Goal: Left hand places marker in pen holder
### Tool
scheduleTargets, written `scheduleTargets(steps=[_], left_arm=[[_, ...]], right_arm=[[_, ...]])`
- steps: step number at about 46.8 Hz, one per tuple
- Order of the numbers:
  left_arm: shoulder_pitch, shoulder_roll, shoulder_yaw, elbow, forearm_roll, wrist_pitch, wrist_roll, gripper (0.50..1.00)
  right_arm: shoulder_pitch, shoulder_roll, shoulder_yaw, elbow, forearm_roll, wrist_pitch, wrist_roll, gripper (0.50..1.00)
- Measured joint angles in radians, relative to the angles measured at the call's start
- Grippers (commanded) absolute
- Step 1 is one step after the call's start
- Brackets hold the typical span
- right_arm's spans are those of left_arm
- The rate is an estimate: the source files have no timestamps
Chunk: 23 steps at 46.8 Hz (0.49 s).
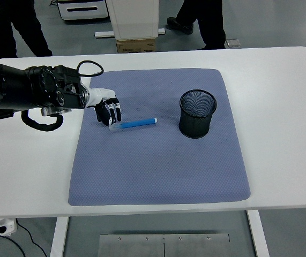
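A blue marker (pixel 136 124) lies with its left end by my left hand (pixel 108 112), whose white and black fingers are closed. The marker points right, its far end angled slightly away from me, on the grey-blue mat (pixel 158 171). A black mesh pen holder (pixel 198 113) stands upright on the mat's right part, well to the right of the marker's tip. My left arm (pixel 29 93) comes in from the left edge.
The mat lies on a white table (pixel 281 107). A black cable loops by my left forearm (pixel 40 124). Beyond the table's far edge people's legs (pixel 206 24) stand, beside a white cabinet (pixel 135 19) and a cardboard box (pixel 135 45).
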Motion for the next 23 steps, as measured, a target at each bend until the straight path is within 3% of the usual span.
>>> scheduleTargets(steps=[9, 23], left_arm=[[0.001, 0.0, 0.0, 0.0, 0.0, 0.0, 0.0, 0.5], [0.0, 0.0, 0.0, -0.001, 0.006, -0.001, 0.0, 0.566]], right_arm=[[0.0, 0.0, 0.0, 0.0, 0.0, 0.0, 0.0, 1.0], [0.0, 0.0, 0.0, 0.0, 0.0, 0.0, 0.0, 1.0]])
